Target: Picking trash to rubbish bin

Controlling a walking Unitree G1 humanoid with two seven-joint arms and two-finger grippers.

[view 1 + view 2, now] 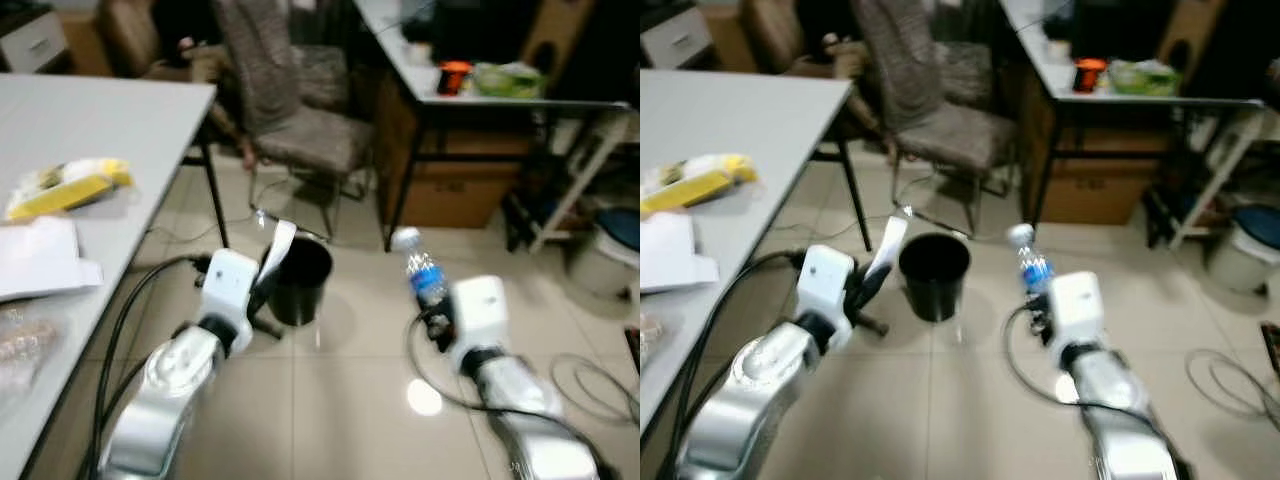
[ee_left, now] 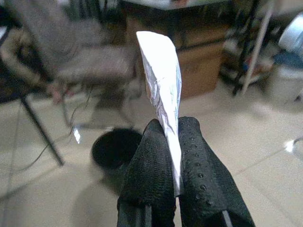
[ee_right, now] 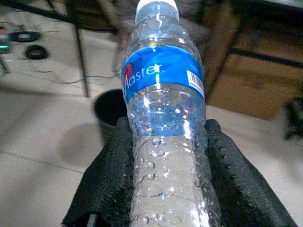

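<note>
left gripper (image 2: 174,156): clenched on white wrapper (image 2: 162,90), which sticks up past the fingertips
right gripper (image 3: 168,156): grasping water bottle (image 3: 165,118) round its lower body, cap beyond the fingertips
bin (image 1: 300,280): black, open, on the floor just ahead of the left fingertips, ahead and to the left of the right ones
step: carry wrapper over the rim before letting go, bottle after
pose: both arms forward and low, wrists level
far: chair (image 1: 300,110), desk (image 1: 500,95)

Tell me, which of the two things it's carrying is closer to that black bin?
The white wrapper in the left hand: its tip points forward and up, well higher than the bin rim. The bottle in the right hand is farther off.
</note>
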